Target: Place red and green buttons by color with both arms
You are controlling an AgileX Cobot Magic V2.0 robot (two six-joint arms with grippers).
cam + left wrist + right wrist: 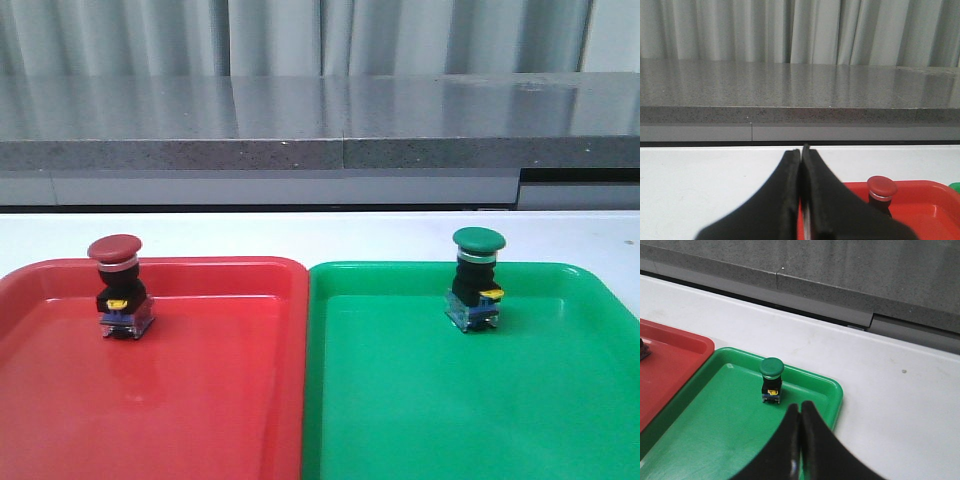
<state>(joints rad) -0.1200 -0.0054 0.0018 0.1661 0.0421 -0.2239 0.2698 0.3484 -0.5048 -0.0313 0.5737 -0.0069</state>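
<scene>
The red button [119,292] stands upright in the back part of the red tray [200,400]. The green button [476,280] stands upright in the back part of the green tray [480,400]. Neither arm appears in the front view. In the left wrist view my left gripper [801,151] is shut with nothing in it, and the red button [882,188] shows beyond it to one side. In the right wrist view my right gripper [800,406] is shut and empty, a short way from the green button [771,380] and over the green tray [715,430].
The two trays lie side by side, touching, on a white table [320,235]. A grey stone counter [320,125] with curtains behind it runs along the table's far edge. Part of the red tray [665,370] shows in the right wrist view.
</scene>
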